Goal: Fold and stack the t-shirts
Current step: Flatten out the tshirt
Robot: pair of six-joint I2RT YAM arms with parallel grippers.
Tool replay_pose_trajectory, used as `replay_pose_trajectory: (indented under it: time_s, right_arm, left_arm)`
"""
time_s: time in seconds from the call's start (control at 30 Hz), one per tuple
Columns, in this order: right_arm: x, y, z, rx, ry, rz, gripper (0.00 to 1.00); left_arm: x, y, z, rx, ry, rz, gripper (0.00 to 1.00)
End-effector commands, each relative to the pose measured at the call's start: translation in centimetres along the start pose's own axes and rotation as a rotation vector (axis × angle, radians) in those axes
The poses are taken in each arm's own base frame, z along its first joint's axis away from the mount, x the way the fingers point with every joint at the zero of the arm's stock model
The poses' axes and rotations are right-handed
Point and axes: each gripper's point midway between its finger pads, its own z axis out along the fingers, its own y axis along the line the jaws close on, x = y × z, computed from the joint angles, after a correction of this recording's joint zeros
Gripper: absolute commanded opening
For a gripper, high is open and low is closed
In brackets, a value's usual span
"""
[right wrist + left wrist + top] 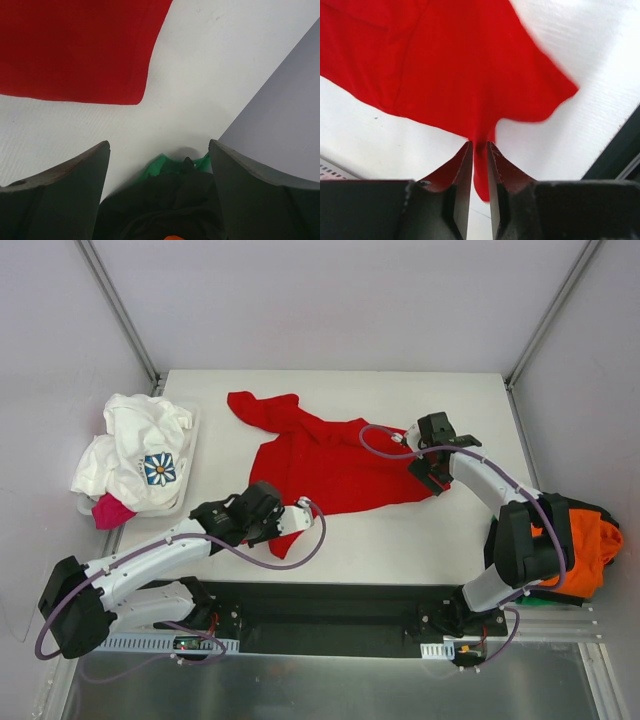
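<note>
A bright red t-shirt lies spread and rumpled in the middle of the white table. My left gripper is at its near-left corner, shut on a narrow fold of the red cloth that hangs between the fingers. In the left wrist view the red t-shirt fans out beyond the left gripper. My right gripper stands open at the shirt's right edge. Its wrist view shows the red t-shirt's corner lying apart from the right gripper, which holds nothing.
A white t-shirt with a blue flower print sits heaped over a pink one in a tray at the left edge. Orange, dark and green shirts are piled at the table's right edge, by the right arm.
</note>
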Motion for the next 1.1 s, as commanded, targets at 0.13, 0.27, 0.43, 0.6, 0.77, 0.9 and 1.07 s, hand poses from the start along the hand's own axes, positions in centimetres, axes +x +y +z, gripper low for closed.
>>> replay_pose_trajectory:
  time_s: [0.13,0.27,0.43,0.6,0.77,0.9,1.07]
  right_arm:
    - [-0.8,-0.5,-1.0,0.023,-0.021,0.014,0.84]
    - [-1.2,-0.6,-1.1,0.024,-0.033,0.019,0.84]
    - [-2.8,-0.4,-1.7,0.027,-0.081,0.03,0.84]
    - [-4.4,-0.6,-1.4,0.069,-0.097,0.029,0.86]
    - [-5.9,-1.6,-0.6,0.12,-0.116,0.025,0.94]
    - [-7.2,-2.3,0.5,0.135,-0.109,0.003,0.99]
    - [-8.2,-1.8,2.6,0.112,-0.085,-0.036,1.0]
  left_arm:
    - [1.4,-2.1,-0.9,0.104,0.046,0.029,0.33]
    - [1.3,-1.6,-1.0,0.084,0.044,0.048,0.37]
    - [-1.2,0.8,-0.7,-0.01,-0.026,0.053,0.5]
    - [-5.5,5.3,-0.4,-0.151,-0.16,0.029,0.75]
    - [-7.6,10.1,0.3,-0.259,-0.236,-0.068,0.93]
    - [-6.7,14.4,1.2,-0.334,-0.229,-0.172,0.98]
    - [-5.5,15.5,3.1,-0.335,-0.186,-0.215,0.99]
